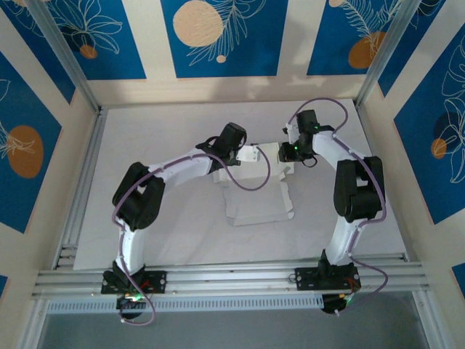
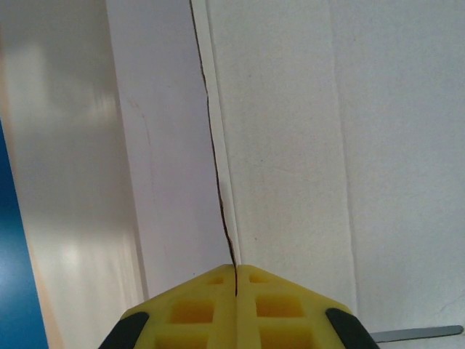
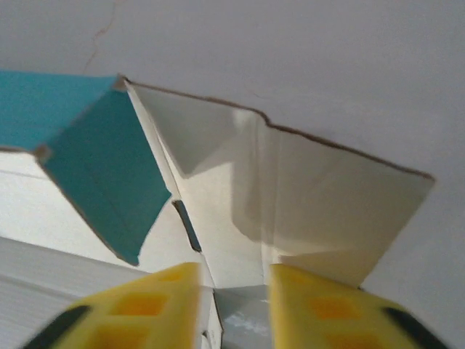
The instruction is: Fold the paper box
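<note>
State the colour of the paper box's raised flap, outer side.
Teal blue; the flap shows best in the right wrist view.

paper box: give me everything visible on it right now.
The paper box is thin die-cut card, white face up, blue on the reverse, lying half-unfolded on the table. Its far flaps stand raised, showing a blue panel. The left gripper, shut, seems to pinch one edge; the right gripper straddles a white flap, grip unclear.

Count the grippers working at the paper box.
2. The left gripper is at the paper box's far edge; the right gripper is at its raised far-right flap.
</note>
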